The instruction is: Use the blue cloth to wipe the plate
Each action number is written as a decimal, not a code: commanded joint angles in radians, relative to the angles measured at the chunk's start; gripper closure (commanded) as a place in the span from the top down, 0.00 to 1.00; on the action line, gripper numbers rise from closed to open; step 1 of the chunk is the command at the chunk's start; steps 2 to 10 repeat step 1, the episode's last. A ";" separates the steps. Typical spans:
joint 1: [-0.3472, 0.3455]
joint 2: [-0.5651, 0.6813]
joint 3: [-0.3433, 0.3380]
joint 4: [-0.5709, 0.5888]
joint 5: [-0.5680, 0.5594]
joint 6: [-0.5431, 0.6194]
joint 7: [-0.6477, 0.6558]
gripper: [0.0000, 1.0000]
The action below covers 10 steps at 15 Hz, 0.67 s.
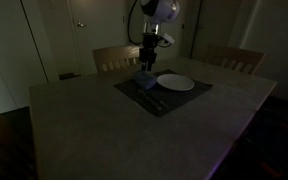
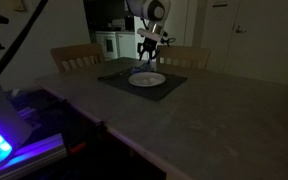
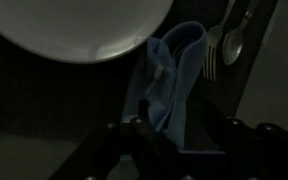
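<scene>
the blue cloth (image 3: 174,85) lies crumpled on the dark mat (image 3: 44,100) just beside the white plate (image 3: 74,25), soft, light and floppy, so it is probably best pinched at its raised middle fold, and the hand (image 3: 179,135) hangs spread over it.

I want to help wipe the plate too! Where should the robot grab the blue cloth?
Probably the raised fold running along the middle of the blue cloth, coming straight down from above. It lies bunched in a narrow strip between the plate and the fork. The gripper could set its open jaws either side of that ridge and miss both neighbours.
</scene>
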 commanded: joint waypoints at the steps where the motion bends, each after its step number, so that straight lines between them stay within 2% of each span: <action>1: 0.010 -0.059 -0.014 -0.036 -0.023 -0.030 -0.023 0.95; 10: 0.010 -0.059 -0.014 -0.036 -0.023 -0.030 -0.023 0.95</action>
